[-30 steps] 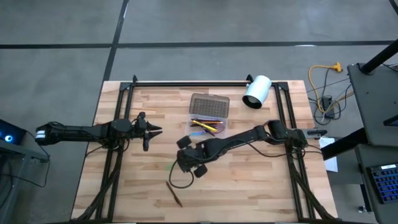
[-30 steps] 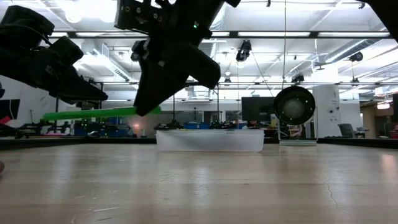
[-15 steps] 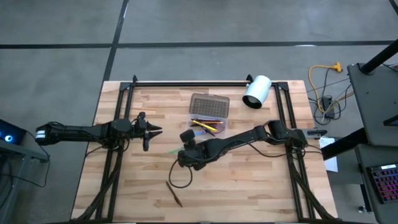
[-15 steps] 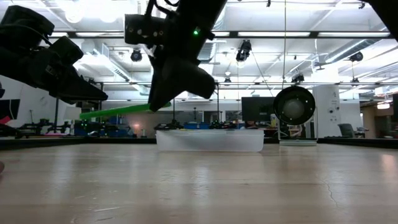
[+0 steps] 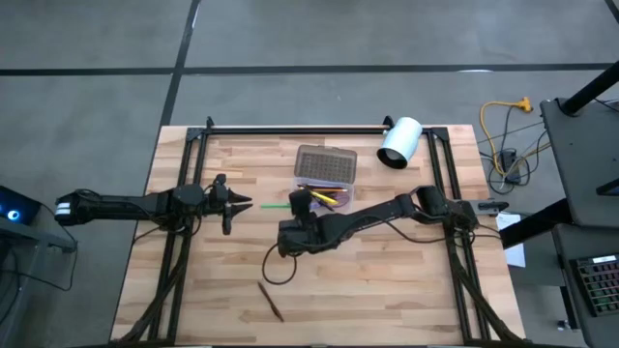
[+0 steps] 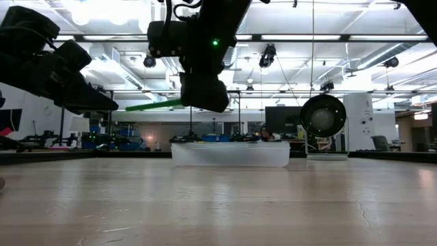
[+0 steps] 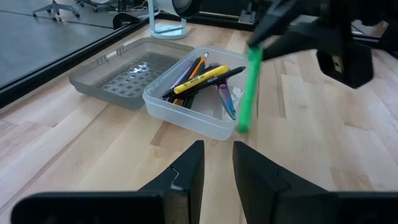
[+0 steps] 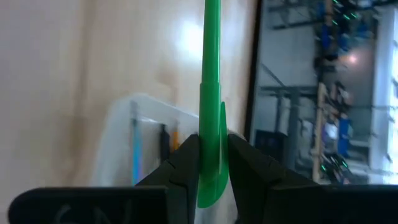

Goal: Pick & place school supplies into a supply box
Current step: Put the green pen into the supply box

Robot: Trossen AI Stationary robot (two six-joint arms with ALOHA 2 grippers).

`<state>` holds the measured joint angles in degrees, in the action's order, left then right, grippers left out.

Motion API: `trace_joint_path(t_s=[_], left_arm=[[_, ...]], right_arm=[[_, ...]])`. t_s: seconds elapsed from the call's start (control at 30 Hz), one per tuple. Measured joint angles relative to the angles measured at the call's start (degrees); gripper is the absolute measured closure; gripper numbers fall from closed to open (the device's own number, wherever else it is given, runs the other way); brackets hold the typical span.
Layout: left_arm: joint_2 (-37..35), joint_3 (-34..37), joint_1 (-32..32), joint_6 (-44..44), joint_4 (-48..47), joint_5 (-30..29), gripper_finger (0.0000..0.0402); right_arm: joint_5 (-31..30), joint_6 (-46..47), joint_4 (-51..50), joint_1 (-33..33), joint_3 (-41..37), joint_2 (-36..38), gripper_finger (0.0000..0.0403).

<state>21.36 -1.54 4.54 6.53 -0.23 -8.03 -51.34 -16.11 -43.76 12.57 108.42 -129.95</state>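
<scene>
Your right gripper (image 8: 210, 163) has its jaws clamped on the green pen (image 8: 210, 93), gripping it near one end, so most of the shaft sticks out past the fingers. In the high view the pen (image 5: 275, 205) shows as a short green line at the centre of the frame, just left of the supply box (image 5: 322, 194); in the low view it hangs in the upper middle, clear of the surface (image 5: 387, 280).

The pen is thin, stiff plastic and looks light. Its smooth round barrel is likely to swivel or slide between the jaws if you swing fast, and the end grip leaves a long lever. Judge the drop by the free tip, not by the jaws.

The box is a translucent plastic tray with rounded corners, its grey ribbed lid (image 5: 325, 164) folded open behind it. Several pens and pencils already lie inside, yellow (image 7: 202, 79) and orange among them. The walls are low and the case looks light, so a knock from the pen could push it.

A dark brown pencil (image 5: 272, 300) lies on the wood at the lower middle of the high view, well apart from the box. Being slim and flat on the boards, it is best pinched across its middle.

Your left gripper (image 7: 217, 160) waits at the left centre of the high view, jaws slightly apart and holding nothing.
</scene>
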Motion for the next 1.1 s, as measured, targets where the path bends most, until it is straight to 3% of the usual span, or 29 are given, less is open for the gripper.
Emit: trace_joint_path(t_s=[0.13,0.63,1.1], left_arm=[[-0.02,0.0,-0.01,0.01,0.0,0.0,0.0332],[-0.01,0.0,-0.02,0.02,0.0,0.0,0.0332],[-0.02,0.0,-0.01,0.01,0.0,-0.01,0.0332]], right_arm=[[-3.09,3.86,-2.42,-0.35,0.0,0.0,0.034],[-0.72,19.38,-13.91,-2.58,-0.33,1.79,0.0339],[-0.14,23.27,-12.41,-2.89,-14.75,10.1,0.0339]])
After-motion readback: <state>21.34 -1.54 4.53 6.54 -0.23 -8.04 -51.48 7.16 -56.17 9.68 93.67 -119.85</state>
